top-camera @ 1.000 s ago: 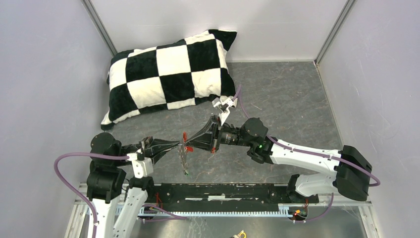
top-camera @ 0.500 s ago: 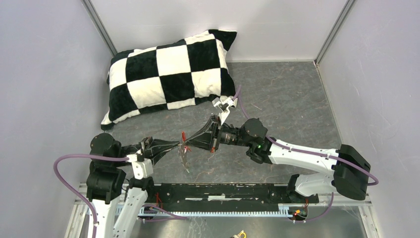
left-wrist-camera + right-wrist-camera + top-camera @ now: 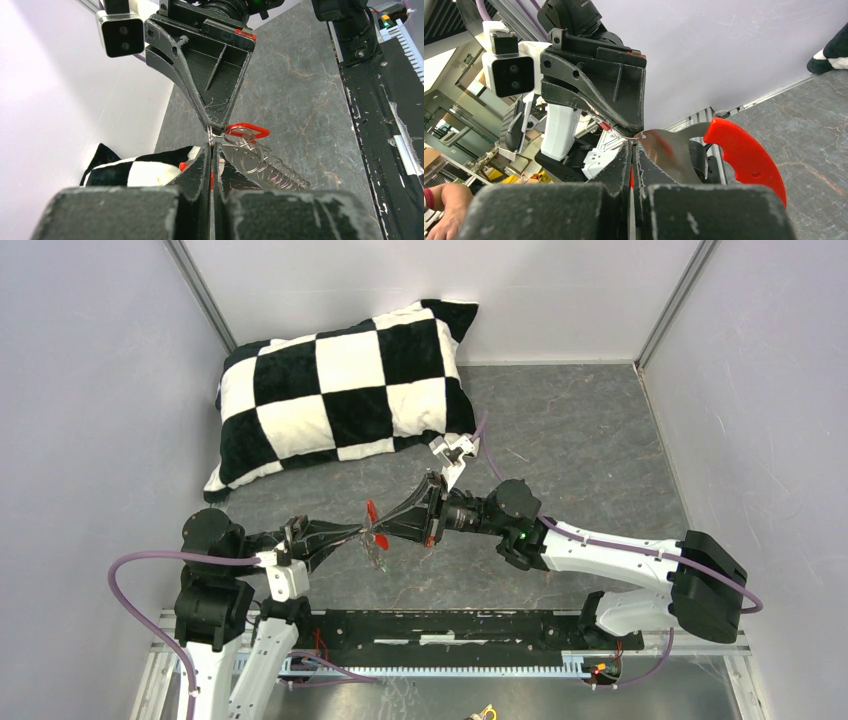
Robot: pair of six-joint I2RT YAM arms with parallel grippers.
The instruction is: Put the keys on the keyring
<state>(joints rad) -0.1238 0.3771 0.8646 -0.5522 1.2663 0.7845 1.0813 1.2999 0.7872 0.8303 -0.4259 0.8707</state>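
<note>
Seemingly left pincer (image 3: 211, 148), right pincer (image 3: 630, 146), both clamped on keyring (image 3: 744, 155), keys hidden.

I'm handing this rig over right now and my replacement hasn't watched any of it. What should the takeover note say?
Left gripper: jaws shut, tip to tip with the right gripper, also shut, in mid-air above the table.
Keyring: its thin metal end is pinched where the tips meet; red fob hangs beside.
Keys: cannot make them out, so whether any is threaded is unclear.
To do: confirm both keys are on, then set down.
</note>
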